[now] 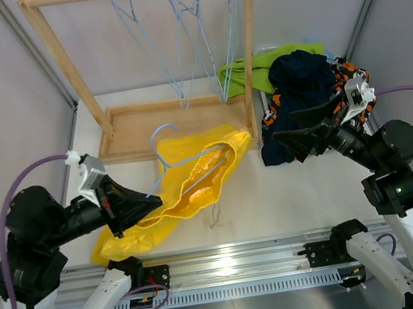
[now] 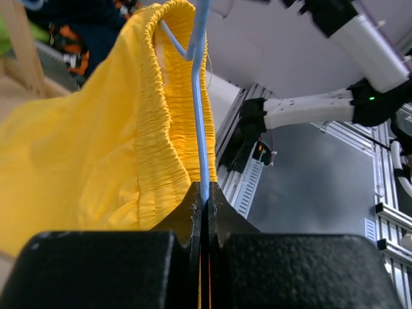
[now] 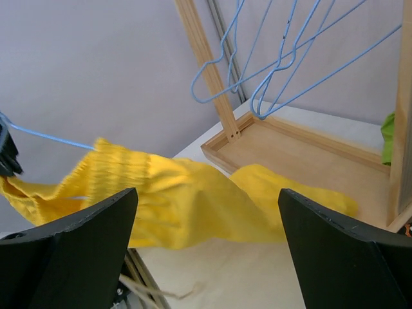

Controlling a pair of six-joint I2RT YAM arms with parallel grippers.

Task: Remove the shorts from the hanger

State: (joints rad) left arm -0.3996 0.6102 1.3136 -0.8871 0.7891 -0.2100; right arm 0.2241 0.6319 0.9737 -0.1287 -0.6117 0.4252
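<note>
Sagging yellow shorts [image 1: 196, 184] on a blue wire hanger [image 2: 199, 129], front-left of the tabletop [image 1: 277, 198].
Soft, light, floppy; the gathered waistband [image 2: 161, 129] is probably the surest hold. My left claw [image 2: 205, 199] pinches the hanger; my right claw [image 3: 206, 206] gapes wide, empty.

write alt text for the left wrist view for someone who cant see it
The left gripper is shut on a blue wire hanger that rises straight up from its fingertips. A pair of yellow shorts hangs from the hanger, its gathered waistband against the wire. The right arm shows behind.
</note>
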